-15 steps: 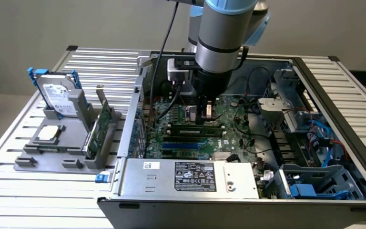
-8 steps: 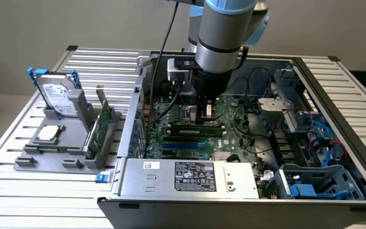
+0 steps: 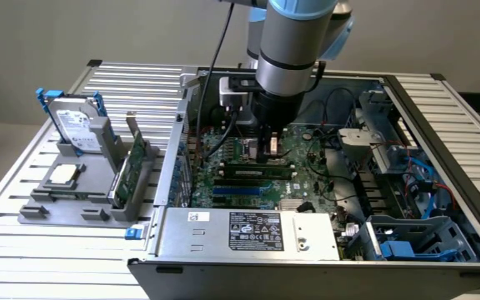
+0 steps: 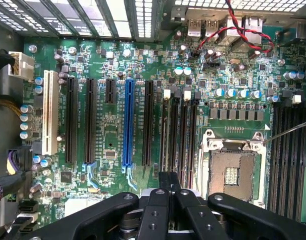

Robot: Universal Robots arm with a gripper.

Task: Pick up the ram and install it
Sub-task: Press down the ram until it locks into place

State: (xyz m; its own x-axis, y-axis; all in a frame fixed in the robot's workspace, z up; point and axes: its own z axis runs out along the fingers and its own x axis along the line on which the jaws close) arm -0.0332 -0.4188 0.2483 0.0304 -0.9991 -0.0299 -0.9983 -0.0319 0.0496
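Ram [image 3: 259, 166], a long narrow green stick with dark chips on its face, lies level among the memory slots of the motherboard [image 3: 307, 178], running across the exterior view directly under the arm's tool. The pincer [image 3: 269, 153] comes straight down over the stick's upper edge near its middle, its dark fingers [image 3: 264, 145] closed on nothing, so it is not pinching the stick. In the wrist view the pincer [image 4: 168, 192] shows as black linkage arms folded together at the six o'clock edge, with the fingers drawn in toward each other over the row of black memory slots [image 4: 180, 135].

The silver arm [image 3: 289, 59] drops in from twelve o'clock of the exterior view into the open computer case [image 3: 440, 156]. At six o'clock from the ram sits the grey power supply [image 3: 252, 232] with its label facing up. A blue expansion slot [image 4: 128, 122] runs between black slots at the centre of the wrist view, a white slot [image 4: 50, 112] lies toward nine o'clock, and the empty processor socket [image 4: 233, 167] sits toward four o'clock.

Outside the case, at nine o'clock of the exterior view, a grey fixture [image 3: 77, 203] on the slatted counter [image 3: 23, 256] holds a hard drive [image 3: 77, 128] standing upright, a green expansion card [image 3: 132, 165] on edge, and a processor [image 3: 63, 175] lying flat.
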